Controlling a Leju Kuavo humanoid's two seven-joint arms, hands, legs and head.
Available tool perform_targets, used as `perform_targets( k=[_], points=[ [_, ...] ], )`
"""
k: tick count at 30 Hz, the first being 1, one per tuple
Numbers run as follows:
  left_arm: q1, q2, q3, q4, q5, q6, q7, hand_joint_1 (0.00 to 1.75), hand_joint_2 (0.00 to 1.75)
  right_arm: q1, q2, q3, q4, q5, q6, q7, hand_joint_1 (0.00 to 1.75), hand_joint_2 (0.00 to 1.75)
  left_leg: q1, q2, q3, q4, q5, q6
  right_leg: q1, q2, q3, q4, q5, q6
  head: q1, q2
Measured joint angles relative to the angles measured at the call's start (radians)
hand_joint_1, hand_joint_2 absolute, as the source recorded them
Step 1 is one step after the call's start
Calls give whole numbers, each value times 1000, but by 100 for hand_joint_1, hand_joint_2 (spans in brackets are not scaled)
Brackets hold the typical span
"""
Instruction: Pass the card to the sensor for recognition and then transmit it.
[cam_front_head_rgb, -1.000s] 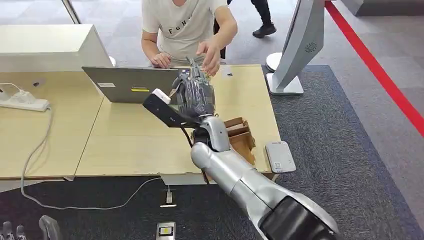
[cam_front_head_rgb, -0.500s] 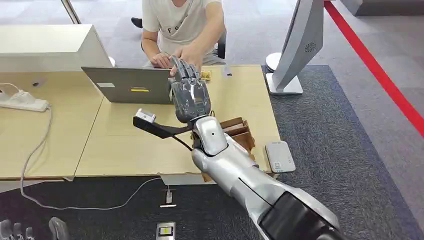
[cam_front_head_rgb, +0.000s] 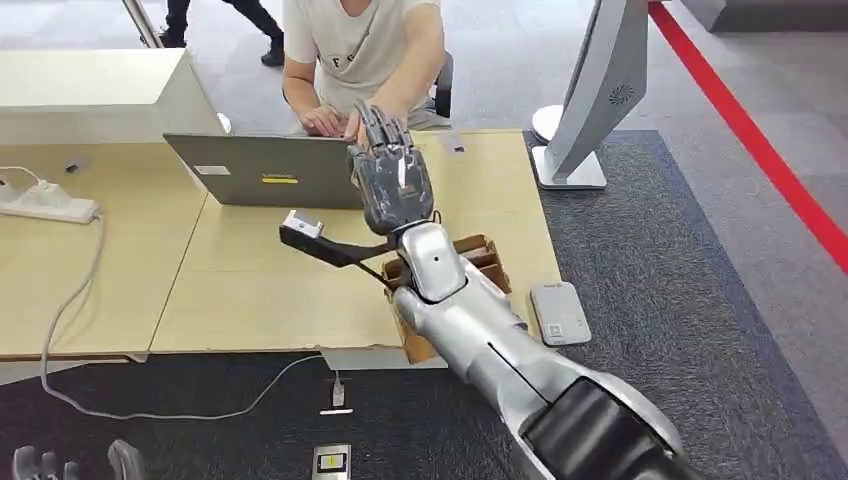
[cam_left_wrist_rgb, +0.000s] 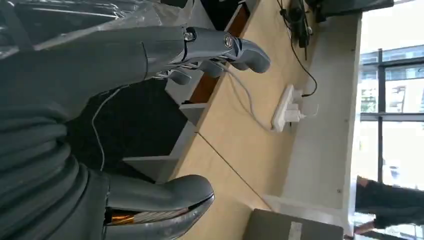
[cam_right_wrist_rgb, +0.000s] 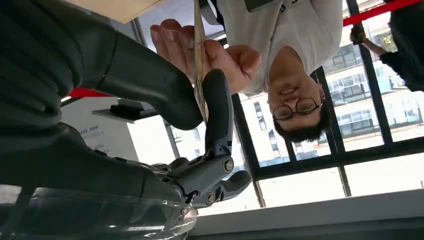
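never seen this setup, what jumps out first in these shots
The silver right arm stretches across the wooden table, its right hand pinching a card that a person's hand also grasps. An open laptop sits beside them.

You've got a grey laptop (cam_front_head_rgb: 262, 170) open on the bench (cam_front_head_rgb: 250, 290), w/ white power strip (cam_front_head_rgb: 45, 202) at far left. Brown cardboard holder (cam_front_head_rgb: 480, 262) near bench's right edge. Red barrier belt (cam_front_head_rgb: 760, 140) runs past the grey carpet (cam_front_head_rgb: 680, 300).

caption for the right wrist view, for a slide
Robot's right hand pinches a thin card edge-on between thumb and finger while a person's hand takes hold of it.
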Motion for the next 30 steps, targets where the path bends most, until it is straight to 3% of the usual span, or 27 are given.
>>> perform_targets(
  k=[5,6,7,14,15,20,24,25,27,30],
  points=[
    [0,0,0,6,1,0,0,0,175,0,0,-36,6,5,0,-10,175,175,0,0,0,0,0,0,0,0,0,0,0,0,0,0],
    [0,0,0,6,1,0,0,0,175,0,0,-42,10,6,0,-14,40,175,0,0,0,0,0,0,0,0,0,0,0,0,0,0],
    [0,0,0,6,1,0,0,0,175,0,0,-48,14,7,0,-16,0,175,0,0,0,0,0,0,0,0,0,0,0,0,0,0],
    [-1,0,-2,6,4,0,0,0,175,1,0,-75,39,3,0,-14,0,175,0,0,0,0,0,0,0,0,0,0,0,0,0,0],
    [-1,0,-2,6,4,0,0,0,175,1,-1,-80,39,-8,0,-22,0,0,0,0,0,0,0,0,0,0,0,0,0,0,0,0],
    [-3,0,-5,5,-3,0,0,0,175,17,-11,-116,24,-58,0,-84,0,0,0,0,0,0,0,0,0,0,0,0,0,0,0,0],
    [-5,7,-23,5,3,0,0,0,175,45,-15,-169,-11,-199,4,-250,0,0,0,0,0,0,0,0,0,0,0,0,0,0,0,0],
    [-6,11,-29,5,9,0,0,0,175,50,-13,-181,-13,-266,18,-299,0,175,0,0,0,0,0,0,0,0,0,0,0,0,0,0],
    [-8,20,-46,5,19,0,0,0,175,62,-9,-206,-24,-447,78,-406,0,175,0,0,0,0,0,0,0,0,0,0,0,0,0,0],
    [-12,35,-72,5,37,0,0,0,175,104,-4,-225,-67,-618,189,-500,0,175,0,0,1,0,0,0,0,0,0,0,0,0,0,0]
  ],
)
